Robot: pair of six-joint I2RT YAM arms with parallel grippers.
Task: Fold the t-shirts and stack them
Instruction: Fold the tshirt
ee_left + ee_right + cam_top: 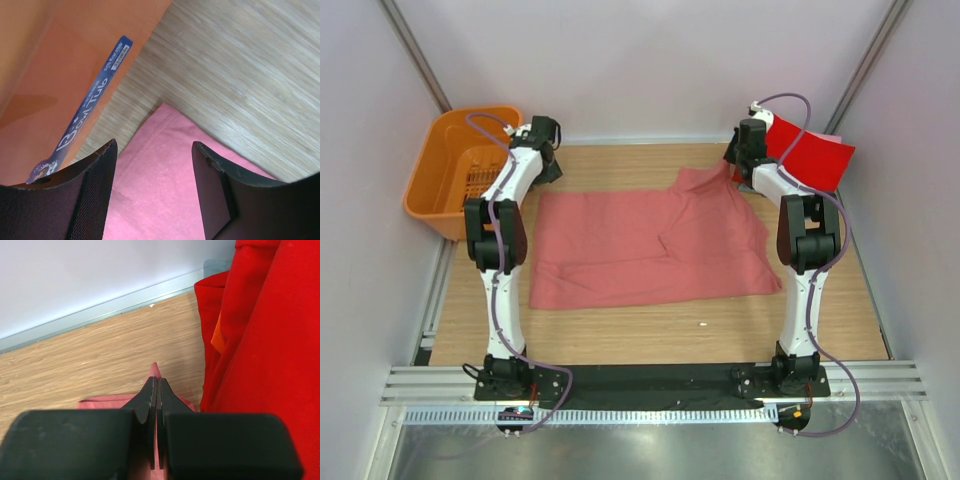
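Observation:
The salmon-pink t-shirt (650, 245) lies spread on the wooden table. My left gripper (548, 160) is open just above its far left corner (165, 170), nothing between the jaws. My right gripper (735, 165) is shut on the shirt's far right corner, lifted off the table; a pink cloth tip (155, 371) pokes out past the fingertips. The bright red shirt (810, 155) lies at the back right, close beside the right gripper, and fills the right side of the right wrist view (260, 350). Grey-blue and pale pink cloths show at its edges.
The orange slotted basket (460, 170) stands off the table's far left corner; its wall with a blue label (95, 105) is close to my left gripper. White walls enclose the back and sides.

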